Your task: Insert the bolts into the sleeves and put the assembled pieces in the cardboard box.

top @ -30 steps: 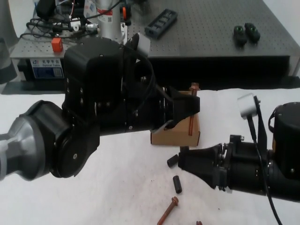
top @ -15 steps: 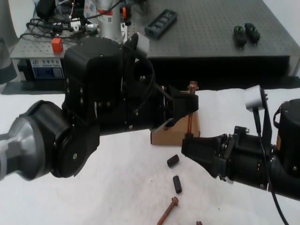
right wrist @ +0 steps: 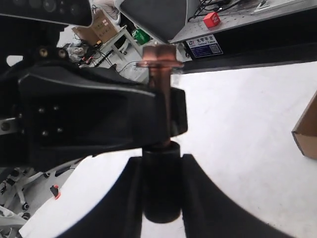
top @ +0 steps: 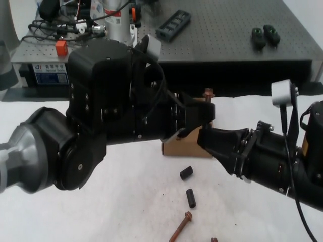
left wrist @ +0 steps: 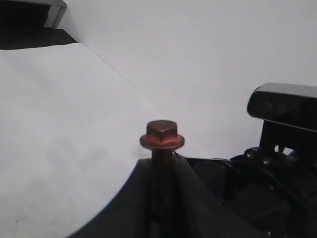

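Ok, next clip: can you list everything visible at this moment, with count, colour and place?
held bolt: one, copper, upright in the left claw
held sleeve: one, black, in the right claw, directly under the held bolt
loose sleeves: two, black, on the white cloth in front of the cardboard box
loose bolts: two, copper, on the cloth nearest the camera
cardboard box: one, brown, on the cloth behind the claws
tray: one, dark, on the perforated bench at the back
small parts: two, dark, far right of that bench
block: one, orange, far left, beside cables
left claw: black, shut on the held bolt
right claw: black, shut on the held sleeve
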Controlling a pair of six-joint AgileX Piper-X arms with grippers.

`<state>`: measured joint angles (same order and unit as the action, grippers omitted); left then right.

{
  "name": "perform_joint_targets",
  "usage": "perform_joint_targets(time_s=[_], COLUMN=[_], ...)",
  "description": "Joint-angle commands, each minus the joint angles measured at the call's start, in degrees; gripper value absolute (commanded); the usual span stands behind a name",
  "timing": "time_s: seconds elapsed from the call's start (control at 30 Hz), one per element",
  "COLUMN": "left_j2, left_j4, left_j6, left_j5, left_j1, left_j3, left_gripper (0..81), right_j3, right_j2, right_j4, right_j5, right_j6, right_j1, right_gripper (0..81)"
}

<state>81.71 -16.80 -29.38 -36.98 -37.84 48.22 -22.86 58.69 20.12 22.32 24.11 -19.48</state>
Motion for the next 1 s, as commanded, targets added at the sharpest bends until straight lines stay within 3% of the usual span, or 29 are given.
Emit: perform_joint_targets(time_s=[0.0, 0.1, 0.17, 0.37, 0.53, 0.7, 0.9, 0.97], left_j2=[-0.1, -0.1, -0.1, -0.1, 2.2, 8.9, 16.6, 19.1], left_j4=[-0.2, 0.7, 2.2, 10.2, 20.1, 33.2, 43.1, 46.6], left_j6=[-0.6, -0.7, -1.1, 6.3, 14.0, 22.4, 29.4, 31.6], left_j5=[-2.2, 0.6, 5.0, 11.8, 12.0, 15.1, 21.2, 22.2], left_j1=[-0.1, 0.0, 0.2, 1.6, 1.2, -0.9, -5.2, -6.1], left_j3=[0.3, 0.3, 0.3, 0.3, 0.7, 4.3, 11.3, 14.0], left_gripper=[16.9, 48.1, 57.5, 49.3, 49.3, 49.3, 44.7, 44.0], right_j3=[-0.2, -0.3, -1.7, -11.8, -28.5, -47.3, -64.0, -67.1], right_j2=[-0.6, -0.3, 0.7, 11.8, 27.2, 43.5, 57.9, 60.8], right_j4=[1.2, -0.3, -2.9, -10.0, -20.1, -37.1, -50.7, -54.3], right_j5=[-3.1, -4.8, -5.2, -6.2, -7.1, -16.7, -19.0, -19.0], right_j6=[-1.2, -4.4, -6.3, -15.3, -19.6, -26.6, -27.7, -27.7], right_j1=[1.4, 4.1, 6.9, 11.7, 11.0, 9.1, 8.3, 8.3], right_gripper=[4.2, 4.2, 4.2, 4.2, 4.2, 4.2, 4.1, 0.6])
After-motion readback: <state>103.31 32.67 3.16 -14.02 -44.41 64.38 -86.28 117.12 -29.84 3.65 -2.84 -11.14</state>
